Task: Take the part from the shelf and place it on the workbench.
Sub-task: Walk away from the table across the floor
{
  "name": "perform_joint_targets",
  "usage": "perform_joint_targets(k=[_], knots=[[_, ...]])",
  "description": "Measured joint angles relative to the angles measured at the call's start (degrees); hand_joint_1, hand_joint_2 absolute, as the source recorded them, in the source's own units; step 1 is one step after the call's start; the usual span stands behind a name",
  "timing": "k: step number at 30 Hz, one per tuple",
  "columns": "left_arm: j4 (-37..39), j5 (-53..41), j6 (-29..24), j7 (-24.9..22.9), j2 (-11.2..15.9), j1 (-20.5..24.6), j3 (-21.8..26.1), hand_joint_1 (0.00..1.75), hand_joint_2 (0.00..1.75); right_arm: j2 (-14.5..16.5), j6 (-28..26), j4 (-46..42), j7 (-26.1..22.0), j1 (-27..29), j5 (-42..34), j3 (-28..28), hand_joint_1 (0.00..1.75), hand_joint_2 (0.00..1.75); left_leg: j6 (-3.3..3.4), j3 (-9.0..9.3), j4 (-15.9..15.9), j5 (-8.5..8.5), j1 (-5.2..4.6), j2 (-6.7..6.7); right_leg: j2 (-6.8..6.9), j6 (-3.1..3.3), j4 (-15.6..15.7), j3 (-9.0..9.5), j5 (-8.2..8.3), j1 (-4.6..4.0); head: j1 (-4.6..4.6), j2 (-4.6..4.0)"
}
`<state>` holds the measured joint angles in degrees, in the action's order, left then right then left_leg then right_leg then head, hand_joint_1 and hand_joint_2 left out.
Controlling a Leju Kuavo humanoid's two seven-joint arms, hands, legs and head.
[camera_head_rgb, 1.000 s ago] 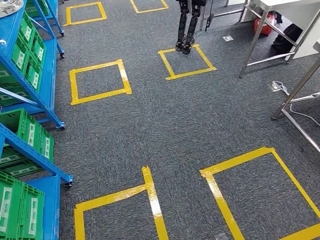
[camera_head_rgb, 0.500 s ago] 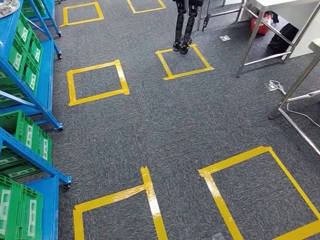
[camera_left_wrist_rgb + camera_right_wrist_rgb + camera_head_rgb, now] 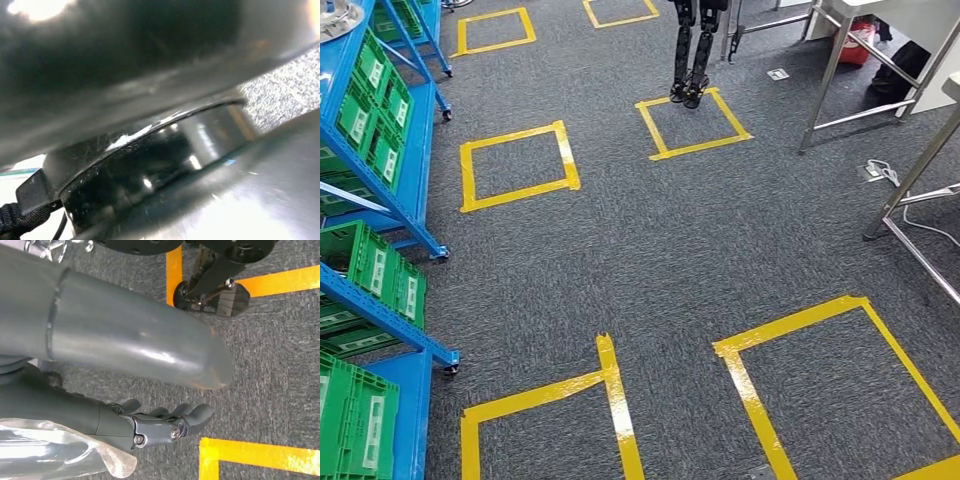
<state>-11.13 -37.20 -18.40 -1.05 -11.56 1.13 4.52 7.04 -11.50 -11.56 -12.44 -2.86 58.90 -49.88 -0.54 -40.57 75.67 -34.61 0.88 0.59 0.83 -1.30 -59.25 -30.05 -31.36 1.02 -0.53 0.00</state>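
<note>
Part (image 3: 336, 12) on the shelf (image 3: 410, 175) top — likely rigid metal (grip its rim); right hand (image 3: 166, 422) open, empty; left hand's state untellable.

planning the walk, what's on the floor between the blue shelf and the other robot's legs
In the head view, between the blue shelf and the other robot's legs: grey carpet with yellow tape squares.

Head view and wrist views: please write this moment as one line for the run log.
phase: before pickup | shelf: blue, green crates, robot's left | right hand: holds nothing | left hand: not visible | floor: grey carpet, yellow tape squares
</note>
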Motion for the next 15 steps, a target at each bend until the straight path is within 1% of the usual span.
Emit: perform_joint_targets(k=[1,2,3,4,5,7,9,10,11,12,13,14,15], knots=[[0.0,0.0,0.0,0.0,0.01,-0.04,0.0,0.0,0.0,0.0,0.0,0.0,0.01,-0.02,0.0,0.0,0.0,0.0,0.54,0.52,-1.53,1.61,-0.43,0.0,0.13,0.19,0.0,0.25,-0.18,-0.15,-0.01,0.0],[0.0,0.0,0.0,0.0,0.02,-0.07,0.0,0.0,0.0,0.0,0.0,0.0,0.01,-0.07,0.01,0.0,0.0,0.0,1.16,1.95,-4.97,4.01,-0.92,-0.02,0.2,0.34,0.02,0.56,-0.39,-0.24,-0.01,0.0],[0.0,0.0,0.0,0.0,0.04,-0.08,0.01,0.0,0.0,0.01,0.01,0.01,0.01,-0.1,0.01,-0.01,0.0,0.0,1.75,3.66,-8.73,5.97,-1.44,-0.11,0.23,0.4,0.09,0.63,-0.6,-0.28,-0.02,0.0],[0.0,0.0,-0.01,0.0,0.06,-0.06,0.03,0.0,0.0,0.03,0.01,0.02,0.0,-0.13,0.02,-0.01,0.0,0.0,2.23,5.13,-11.97,7.27,-1.86,-0.22,0.23,0.35,0.13,0.82,-0.81,-0.33,-0.01,0.0],[0.0,0.0,-0.02,0.01,0.09,-0.01,0.04,0.0,0.0,0.04,0.02,0.03,-0.01,-0.14,0.02,-0.01,0.0,0.0,2.58,6.13,-14.19,7.69,-2.2,-0.34,0.29,0.23,0.19,0.88,-0.96,-0.34,0.04,0.0],[0.0,0.0,-0.07,0.02,0.1,0.07,0.07,0.0,0.0,0.07,0.03,0.04,-0.02,-0.17,0.04,-0.02,0.0,0.0,2.86,6.69,-15.71,7.22,-2.5,-0.39,0.52,-0.16,0.53,1.05,-1.02,-0.34,0.16,0.01],[0.0,0.0,-0.11,0.02,0.05,-0.04,0.09,0.0,0.0,0.04,0.03,0.04,-0.02,-0.2,0.08,-0.02,0.0,0.0,2.97,7.36,-17.06,7.35,-2.19,-0.31,0.48,-0.6,0.51,0.9,-1.43,-0.31,0.22,0.01],[0.0,0.0,-0.13,0.02,0.01,-0.08,0.1,0.0,0.0,0.03,0.04,0.04,-0.03,-0.24,0.11,-0.02,0.0,0.0,3.04,7.77,-17.73,7.52,-1.99,-0.29,0.19,-0.8,-0.58,0.36,-2.17,-0.35,0.2,0.0],[0.0,0.0,-0.13,0.02,-0.04,-0.06,0.1,0.0,0.0,0.01,0.03,0.04,-0.03,-0.26,0.16,-0.02,0.0,0.0,3.13,8.12,-18.22,7.63,-1.8,-0.31,-0.17,-0.98,-2.96,-0.87,-3.4,-0.37,0.08,0.01],[0.0,0.01,-0.13,0.02,-0.11,0.0,0.11,0.0,0.0,0.0,0.03,0.04,-0.03,-0.25,0.21,-0.02,0.0,0.0,3.24,8.28,-18.35,7.58,-1.81,-0.31,-0.51,-1.15,-6.41,-2.73,-4.88,-0.38,0.01,0.0],[0.0,0.01,-0.13,0.02,-0.16,0.06,0.11,0.0,0.0,0.0,0.04,0.04,-0.03,-0.22,0.26,-0.02,0.0,0.0,3.33,8.34,-18.34,7.47,-1.8,-0.29,-0.67,-1.34,-10.28,-5.02,-6.25,-0.38,-0.1,0.01],[0.0,0.02,-0.13,0.02,-0.2,0.1,0.11,0.0,0.0,0.0,0.04,0.04,-0.02,-0.15,0.29,-0.02,0.0,0.0,3.39,8.43,-18.33,7.32,-1.8,-0.24,-0.72,-1.54,-13.35,-7.05,-6.91,-0.34,-0.15,0.01],[0.0,0.02,-0.13,0.02,-0.23,0.09,0.12,0.0,0.0,-0.01,0.04,0.04,-0.02,-0.09,0.32,-0.02,0.0,0.0,3.38,8.61,-18.31,7.14,-1.79,-0.16,-0.73,-1.71,-14.64,-8.28,-6.43,-0.3,-0.16,0.0]])
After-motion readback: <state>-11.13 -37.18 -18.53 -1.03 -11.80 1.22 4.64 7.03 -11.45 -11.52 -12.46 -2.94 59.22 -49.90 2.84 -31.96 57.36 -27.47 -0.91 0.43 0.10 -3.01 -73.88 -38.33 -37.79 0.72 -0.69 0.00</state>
